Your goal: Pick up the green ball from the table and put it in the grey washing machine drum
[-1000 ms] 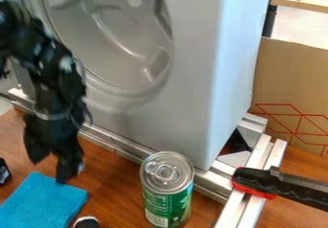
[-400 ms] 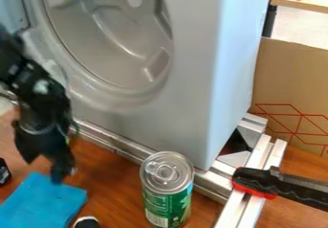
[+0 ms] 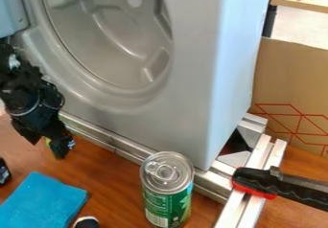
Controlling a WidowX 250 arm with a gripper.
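A robotics workshop, with metal framing (image 3: 211,180) around an appliance (image 3: 192,78).

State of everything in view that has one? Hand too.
Hand: open, fingers apart.
Can: upright, pull tab on.
Blue cloth: lying flat.
Grey machine: upright, round front opening uncovered.
Black-and-red handle: resting across metal rails.
Cardboard: standing on edge.
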